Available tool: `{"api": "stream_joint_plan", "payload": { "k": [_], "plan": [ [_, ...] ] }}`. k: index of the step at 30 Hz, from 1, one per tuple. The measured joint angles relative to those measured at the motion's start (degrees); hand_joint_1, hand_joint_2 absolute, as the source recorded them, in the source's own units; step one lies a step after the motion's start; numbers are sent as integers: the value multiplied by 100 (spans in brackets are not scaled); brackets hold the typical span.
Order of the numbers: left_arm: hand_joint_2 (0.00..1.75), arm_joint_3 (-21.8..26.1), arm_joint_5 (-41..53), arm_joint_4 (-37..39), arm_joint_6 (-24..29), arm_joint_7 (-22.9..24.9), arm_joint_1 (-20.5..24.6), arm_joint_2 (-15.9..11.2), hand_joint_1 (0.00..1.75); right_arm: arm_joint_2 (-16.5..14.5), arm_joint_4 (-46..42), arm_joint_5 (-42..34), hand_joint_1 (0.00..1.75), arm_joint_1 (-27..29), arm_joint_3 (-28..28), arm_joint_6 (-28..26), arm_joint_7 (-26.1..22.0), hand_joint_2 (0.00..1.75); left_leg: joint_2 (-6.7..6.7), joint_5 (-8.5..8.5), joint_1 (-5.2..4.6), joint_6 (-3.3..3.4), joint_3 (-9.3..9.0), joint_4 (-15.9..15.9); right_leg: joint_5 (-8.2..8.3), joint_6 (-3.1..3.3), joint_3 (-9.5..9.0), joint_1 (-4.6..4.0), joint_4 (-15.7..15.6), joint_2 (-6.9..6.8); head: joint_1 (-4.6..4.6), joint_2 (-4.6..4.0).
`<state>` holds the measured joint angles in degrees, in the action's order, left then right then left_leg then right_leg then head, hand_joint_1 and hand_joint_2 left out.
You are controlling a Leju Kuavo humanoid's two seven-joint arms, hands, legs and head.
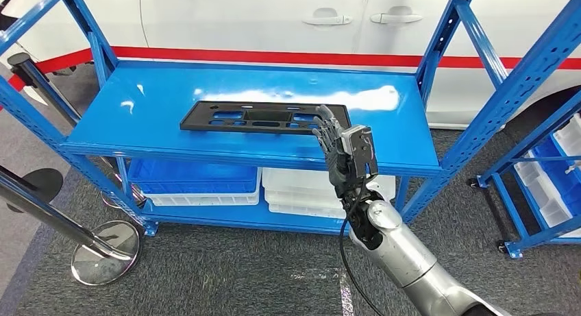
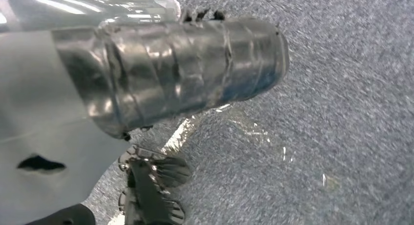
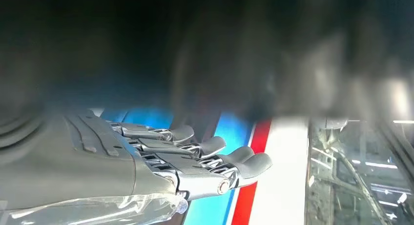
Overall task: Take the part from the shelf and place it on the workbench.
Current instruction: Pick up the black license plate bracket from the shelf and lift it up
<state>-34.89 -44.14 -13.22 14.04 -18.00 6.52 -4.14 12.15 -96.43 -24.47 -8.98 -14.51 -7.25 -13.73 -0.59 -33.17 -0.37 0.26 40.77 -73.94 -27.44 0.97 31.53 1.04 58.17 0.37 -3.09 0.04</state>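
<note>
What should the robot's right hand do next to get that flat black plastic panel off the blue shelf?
Probably close its fingers on the flat black plastic panel: the right hand is at the panel's near right corner, fingers extended and holding nothing, and the panel lies flat on the blue metal shelf.

You can see one black part (image 1: 264,117) lying on top of the blue shelf (image 1: 137,134). Under that shelf top sit one blue bin (image 1: 195,179) and one stack of white bins (image 1: 294,192). One robot hand (image 1: 340,148) is up by the shelf's front edge.
</note>
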Motion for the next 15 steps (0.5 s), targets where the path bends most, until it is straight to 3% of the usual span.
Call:
{"api": "stream_joint_plan", "payload": {
  "k": [1, 2, 4, 6, 10, 12, 14, 15],
  "plan": [
    [0, -1, -3, 0, -1, 3, -12, -3, 0, 0, 4, -20, 0, 0, -6, 15, -6, 175, 11, 50, 29, -31, 92, -1, -54, -17, -65, 19, 0, 1, -1, 0],
    [0, -1, -3, 0, -2, 5, -22, -5, 0, 0, 8, -30, 0, -2, -10, 29, -13, 175, 18, 207, 53, -54, 82, 197, -111, -38, -141, 40, 0, 3, -1, 0],
    [0, -1, 0, 1, -3, 14, -24, -7, 0, -1, 15, -18, 0, -31, -24, 57, -32, 175, 24, 720, 86, -83, -98, 916, -238, -99, -306, 72, 6, 2, 2, 0],
    [0, -6, 19, 5, 2, 42, 2, -9, 0, -8, 27, 56, 0, -114, -63, 72, -44, 175, 23, 987, 69, -37, -229, 1383, -335, -176, -374, 70, 12, 6, 22, 0],
    [0, -15, 114, 9, 24, 167, 53, -12, 0, -61, 44, 402, 0, -428, -189, 28, 38, 175, 20, 962, 49, 135, -276, 1454, -458, -312, -374, 63, 15, 3, 25, -1],
    [0, -18, 165, 9, 25, 214, 103, -12, 0, -87, 51, 599, 0, -692, -271, -31, 131, 175, 23, 925, 67, 213, -345, 1495, -654, -331, -132, 56, 461, -16, 14, -1],
    [0, -42, 200, 9, 20, 244, 157, -12, 0, -111, 73, 767, 0, -903, -371, -88, 206, 175, 14, 865, 47, 278, -404, 1500, -889, -325, 360, 29, 1268, -22, 10, -2],
    [0, -63, 215, 9, 16, 262, 172, -12, 0, -123, 92, 871, 0, -973, -430, -124, 244, 175, 0, 830, 33, 296, -446, 1500, -907, -318, 586, 18, 1569, -22, 11, -1]
  ]
}}
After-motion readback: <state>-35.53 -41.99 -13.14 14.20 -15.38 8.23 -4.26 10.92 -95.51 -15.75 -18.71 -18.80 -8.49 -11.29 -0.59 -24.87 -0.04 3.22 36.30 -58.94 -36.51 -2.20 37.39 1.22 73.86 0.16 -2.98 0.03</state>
